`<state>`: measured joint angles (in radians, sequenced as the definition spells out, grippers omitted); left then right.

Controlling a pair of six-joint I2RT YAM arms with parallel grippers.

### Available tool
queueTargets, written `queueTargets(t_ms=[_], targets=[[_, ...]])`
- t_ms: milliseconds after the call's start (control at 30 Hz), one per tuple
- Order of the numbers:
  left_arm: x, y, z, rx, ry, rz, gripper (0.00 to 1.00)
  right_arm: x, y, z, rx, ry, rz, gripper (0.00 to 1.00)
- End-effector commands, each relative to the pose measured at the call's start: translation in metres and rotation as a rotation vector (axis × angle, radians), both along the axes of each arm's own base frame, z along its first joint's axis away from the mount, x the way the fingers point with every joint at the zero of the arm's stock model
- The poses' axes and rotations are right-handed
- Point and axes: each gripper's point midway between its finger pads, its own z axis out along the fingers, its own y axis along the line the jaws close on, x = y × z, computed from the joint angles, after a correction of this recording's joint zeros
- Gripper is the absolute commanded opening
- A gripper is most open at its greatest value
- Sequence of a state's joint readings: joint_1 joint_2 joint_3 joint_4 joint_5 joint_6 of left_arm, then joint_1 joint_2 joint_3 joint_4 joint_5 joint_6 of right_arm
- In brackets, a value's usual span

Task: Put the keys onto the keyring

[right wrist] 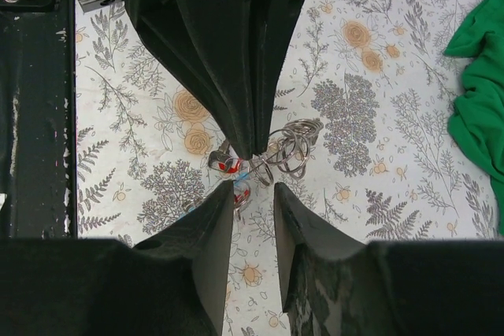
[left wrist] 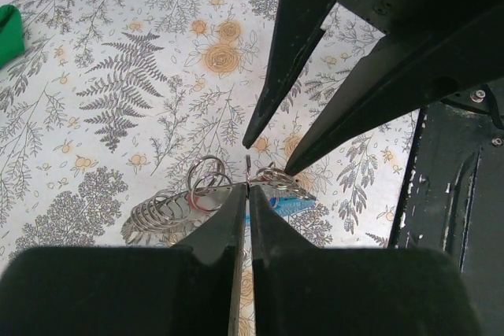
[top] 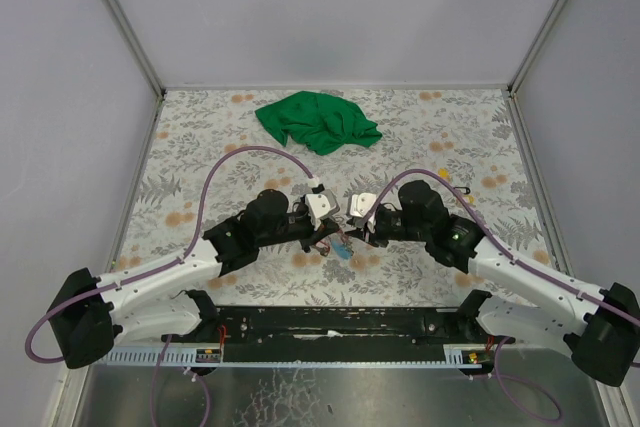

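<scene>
Two grippers meet nose to nose: left gripper [left wrist: 248, 190] and right gripper [right wrist: 253, 186].
The left is pinched tight on a thin metal edge of the keyring [left wrist: 157, 214], whose coils hang above the floral tablecloth [top: 200, 137] between the two. The right faces it with fingers apart, clamping nothing. The red-tagged key [right wrist: 230, 166] and the light blue-tagged key [left wrist: 293, 204] sit in the same tangle, partly hidden by the dark fingers. A crumpled green cloth [top: 318, 120] lies well apart, towards the far edge.
</scene>
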<state>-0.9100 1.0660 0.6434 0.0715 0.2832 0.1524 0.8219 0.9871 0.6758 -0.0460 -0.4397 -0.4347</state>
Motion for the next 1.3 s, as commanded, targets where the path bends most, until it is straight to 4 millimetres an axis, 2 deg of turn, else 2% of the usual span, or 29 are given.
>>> queueTargets(t_ms=[0,367,800,1267], targets=[[-0.001,-0.004,0.024,-0.056,-0.057,-0.016,0.0,0.004,0.014,0.028,0.069,-0.061,0.048,0.33],[-0.004,-0.005,0.023,-0.063,-0.058,-0.032,0.0,0.009,0.021,0.03,0.095,-0.093,0.055,0.3],[-0.005,-0.004,0.022,-0.063,-0.069,-0.039,0.0,0.013,0.014,0.028,0.07,-0.139,0.035,0.31],[-0.011,-0.003,0.024,-0.075,-0.091,-0.077,0.0,0.013,0.017,0.022,0.03,-0.138,0.075,0.34]])
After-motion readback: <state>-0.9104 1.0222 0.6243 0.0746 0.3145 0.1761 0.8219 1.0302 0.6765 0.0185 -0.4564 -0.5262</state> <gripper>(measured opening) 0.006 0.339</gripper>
